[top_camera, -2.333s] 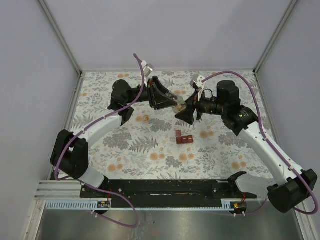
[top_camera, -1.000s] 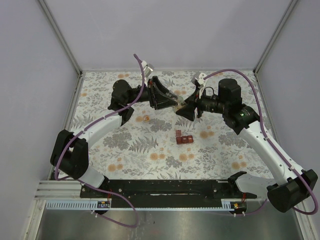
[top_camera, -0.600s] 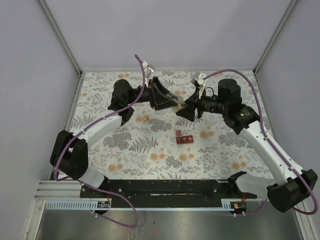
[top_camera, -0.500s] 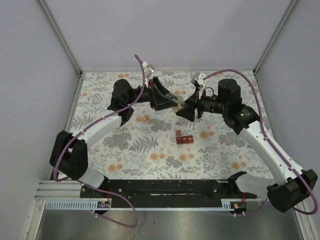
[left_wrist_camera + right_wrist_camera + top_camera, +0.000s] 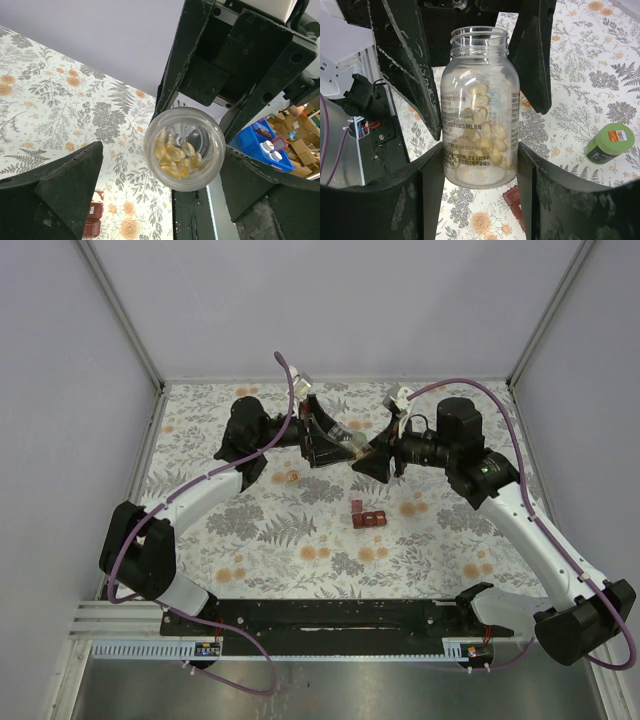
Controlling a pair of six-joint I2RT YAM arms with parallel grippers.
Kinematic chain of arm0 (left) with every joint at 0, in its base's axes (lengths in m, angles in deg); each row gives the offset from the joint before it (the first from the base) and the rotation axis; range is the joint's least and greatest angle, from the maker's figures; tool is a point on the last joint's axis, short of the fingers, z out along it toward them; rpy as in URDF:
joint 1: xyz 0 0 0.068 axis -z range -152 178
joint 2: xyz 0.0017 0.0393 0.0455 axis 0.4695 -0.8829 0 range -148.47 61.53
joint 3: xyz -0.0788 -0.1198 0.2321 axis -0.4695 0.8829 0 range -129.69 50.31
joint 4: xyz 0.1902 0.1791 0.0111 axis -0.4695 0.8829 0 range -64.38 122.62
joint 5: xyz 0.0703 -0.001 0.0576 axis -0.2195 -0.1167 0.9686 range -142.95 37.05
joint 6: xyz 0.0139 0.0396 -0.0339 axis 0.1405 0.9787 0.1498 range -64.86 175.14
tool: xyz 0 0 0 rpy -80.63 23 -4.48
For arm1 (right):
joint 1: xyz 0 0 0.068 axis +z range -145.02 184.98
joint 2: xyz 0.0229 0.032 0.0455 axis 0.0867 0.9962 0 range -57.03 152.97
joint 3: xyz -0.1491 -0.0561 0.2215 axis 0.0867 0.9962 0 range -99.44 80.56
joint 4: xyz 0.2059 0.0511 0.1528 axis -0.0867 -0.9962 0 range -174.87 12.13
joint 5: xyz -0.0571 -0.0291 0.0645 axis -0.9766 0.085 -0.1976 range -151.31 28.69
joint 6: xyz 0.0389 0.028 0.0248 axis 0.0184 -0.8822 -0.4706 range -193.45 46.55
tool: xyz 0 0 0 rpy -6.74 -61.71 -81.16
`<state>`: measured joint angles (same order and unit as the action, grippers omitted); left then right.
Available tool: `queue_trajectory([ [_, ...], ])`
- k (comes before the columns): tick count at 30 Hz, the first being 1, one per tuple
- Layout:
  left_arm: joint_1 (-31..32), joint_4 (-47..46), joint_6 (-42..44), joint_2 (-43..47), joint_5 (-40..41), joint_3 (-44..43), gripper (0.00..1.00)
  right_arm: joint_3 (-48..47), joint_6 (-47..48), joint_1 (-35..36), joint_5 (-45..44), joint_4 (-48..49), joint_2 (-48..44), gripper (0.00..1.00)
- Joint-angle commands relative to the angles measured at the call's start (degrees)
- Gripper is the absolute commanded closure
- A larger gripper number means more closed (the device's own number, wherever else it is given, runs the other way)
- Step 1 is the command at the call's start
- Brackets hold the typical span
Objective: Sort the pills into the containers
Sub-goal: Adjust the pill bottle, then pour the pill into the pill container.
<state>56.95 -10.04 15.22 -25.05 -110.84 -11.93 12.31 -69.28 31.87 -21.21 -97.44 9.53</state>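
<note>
Pills (image 5: 481,131) sat heaped in the clear bottle (image 5: 480,47), and your right gripper (image 5: 481,152) clamped that bottle low on its body, one finger on either side. From there its long axis ran straight toward your left gripper (image 5: 162,155), open mouth first. Your left fingers (image 5: 60,195) stood spread wide, flanking the neck without touching it. The red pill box (image 5: 367,517) lay on the cloth (image 5: 250,540) nearer the bases, well apart, so I judge the pour belonged to your right arm.
</note>
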Motion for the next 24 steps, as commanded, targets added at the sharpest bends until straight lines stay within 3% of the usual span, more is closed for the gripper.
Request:
queue_trajectory([
  [1,-1.6,-1.9,2.6,2.7,-0.6,-1.6,0.01,-1.3,0.6,-0.8,-0.3,1.4,-2.3,1.00],
  [10,-3.8,17.0,21.5,6.0,-6.3,-2.5,0.01,0.1,2.2,-2.4,-2.5,-0.6,-4.0,1.00],
  [13,-5.0,31.0,34.3,6.5,-4.1,-4.5,0.01,2.1,3.0,-3.2,-2.4,-0.7,-5.1,1.00],
  [16,-6.2,37.5,41.7,5.1,-0.7,-6.1,0.01,4.3,4.5,-4.0,-1.9,-0.7,-6.4,1.00],
  [19,-6.4,42.2,46.7,2.0,2.5,-8.2,0.03,7.5,7.0,-4.7,-1.6,-0.6,-8.4,1.00],
  [24,-6.1,41.5,48.3,-4.9,3.0,-11.2,0.10,14.1,11.6,-6.4,-0.6,1.1,-11.4,1.00],
])
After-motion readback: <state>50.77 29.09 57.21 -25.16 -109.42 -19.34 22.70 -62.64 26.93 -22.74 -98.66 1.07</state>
